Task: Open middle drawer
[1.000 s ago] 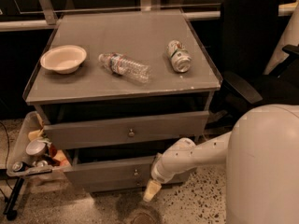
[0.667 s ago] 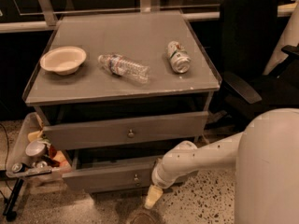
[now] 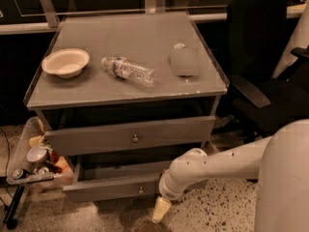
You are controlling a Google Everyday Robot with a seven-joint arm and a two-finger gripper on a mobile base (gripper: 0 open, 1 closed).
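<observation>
The middle drawer [image 3: 106, 190] is the lower grey front in view, with a small round knob [image 3: 141, 190]. It stands pulled partly out, and a strip of its shallow grey tray [image 3: 120, 170] shows behind the front. My gripper [image 3: 161, 210] hangs at the end of the white arm [image 3: 217, 166], pointing down at the floor. It is at the drawer's front, a little right of the knob. It is hooked on the front and pulls it open.
A second grey drawer front [image 3: 96, 139] with a knob sits above. On the cabinet top [image 3: 145, 37] lie a pale bowl [image 3: 65, 62], a plastic bottle [image 3: 128, 70] and a can [image 3: 183, 59]. A side tray [image 3: 17, 158] of snacks hangs left. A black chair [image 3: 260, 57] stands right.
The view of the cabinet has not changed. My arm's end and gripper have moved slightly at the front of the middle drawer, which stays partly out.
</observation>
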